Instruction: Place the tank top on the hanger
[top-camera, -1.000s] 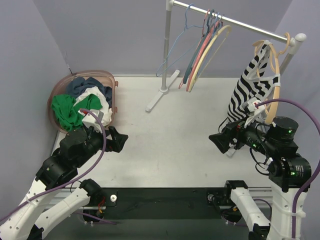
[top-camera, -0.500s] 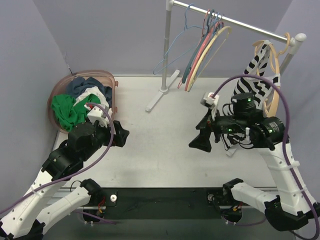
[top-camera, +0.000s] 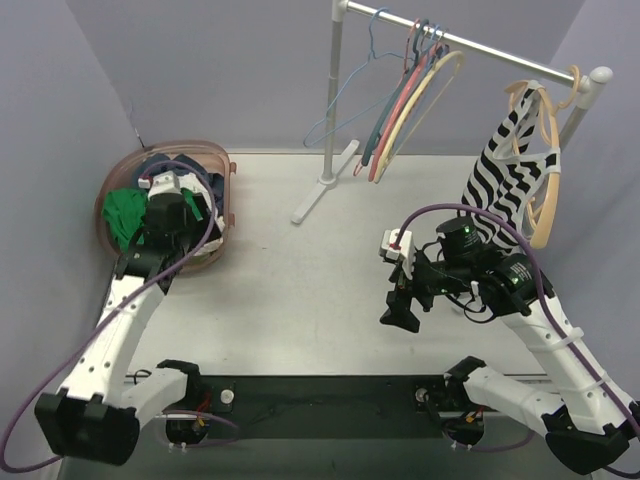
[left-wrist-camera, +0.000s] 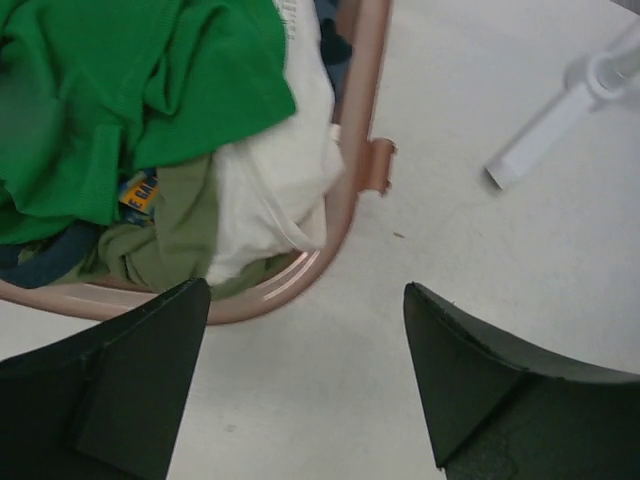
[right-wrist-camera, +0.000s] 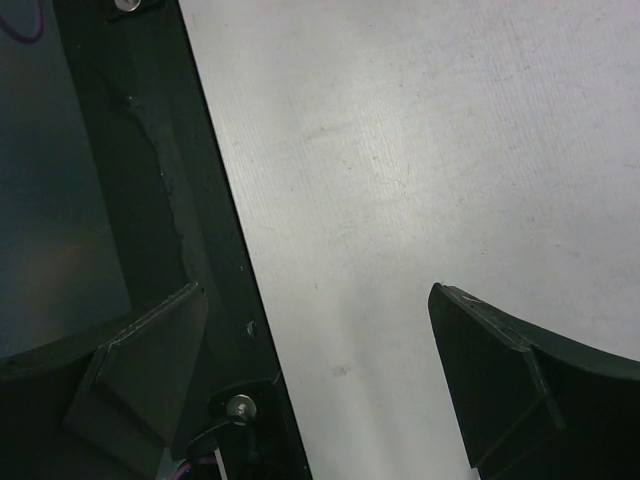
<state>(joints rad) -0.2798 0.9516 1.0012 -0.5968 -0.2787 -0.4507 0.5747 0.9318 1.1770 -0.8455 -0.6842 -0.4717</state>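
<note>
**Green top in basket, both arms moved, nothing held**

Green tank top (top-camera: 122, 212) lies crumpled in the left part of the pink basket (top-camera: 215, 152), at the far left of the table (top-camera: 320, 270). A white garment (left-wrist-camera: 270, 190) lies against its right side, and an olive garment (left-wrist-camera: 165, 240) sits below it in the left wrist view. Bunched as it is, it has no clear long axis; neck and hem cannot be told apart.

Left arm: half a second ago it was bent low, with the tool beside the basket's right wall. Now it is stretched far over the basket. The left gripper (left-wrist-camera: 305, 298) hangs above the basket's near rim with its jaws spread wide and nothing between them. It is apart from the green cloth.

Centre: the rack upright (top-camera: 333, 100) and rail (top-camera: 480, 45) are unchanged. The cream hanger (top-camera: 421, 104) hangs by its hook from the rail, just right of the pink and blue hangers (top-camera: 395, 100). It is seen nearly edge-on, and its long axis slants from upper right at the rail down to lower left. It is well apart from the tank top.

Right arm: a second ago it was drawn back by the zebra-striped top (top-camera: 500, 175). It has since swung toward the middle and dropped. The right gripper (right-wrist-camera: 318, 295) now points down over the table's near edge, jaws wide apart and empty. The zebra-striped top stays on its tan hanger (top-camera: 545, 190) at the rail's right end.
</note>
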